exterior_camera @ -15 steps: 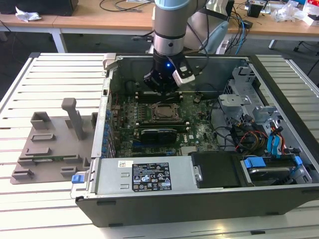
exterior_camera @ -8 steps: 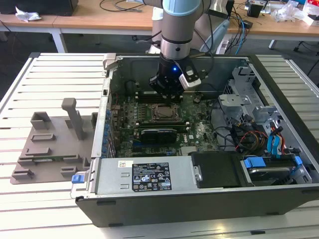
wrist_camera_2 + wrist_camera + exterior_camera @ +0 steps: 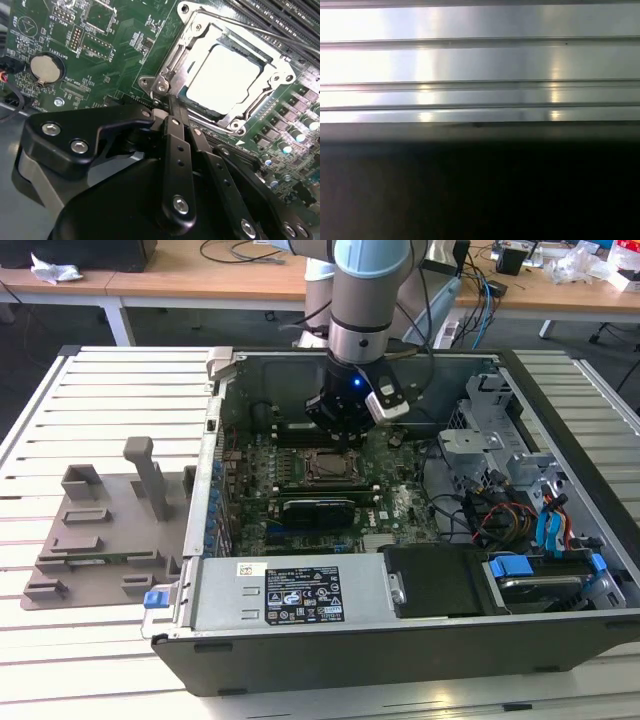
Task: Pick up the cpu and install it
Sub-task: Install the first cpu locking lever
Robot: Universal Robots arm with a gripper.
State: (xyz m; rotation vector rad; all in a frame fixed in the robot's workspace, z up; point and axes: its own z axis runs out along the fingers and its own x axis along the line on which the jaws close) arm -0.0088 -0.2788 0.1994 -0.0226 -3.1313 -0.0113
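The cpu (image 3: 225,80), a flat square with a silvery-white top, lies in the motherboard socket (image 3: 172,65), ringed by the socket's metal frame. My gripper (image 3: 172,107) is shut with nothing between its black fingers (image 3: 176,145). Its tip sits right by the socket frame's corner, beside the cpu and not over it. In the exterior view the gripper (image 3: 340,440) hangs inside the open computer case (image 3: 560,430), just beyond the socket (image 3: 325,468).
A grey plastic tray (image 3: 100,530) with upright posts lies on the slatted table (image 3: 480,65) at the exterior view's left. Inside the case are a coin battery (image 3: 45,67), a drive cage with cables (image 3: 500,480) and a power supply (image 3: 290,590).
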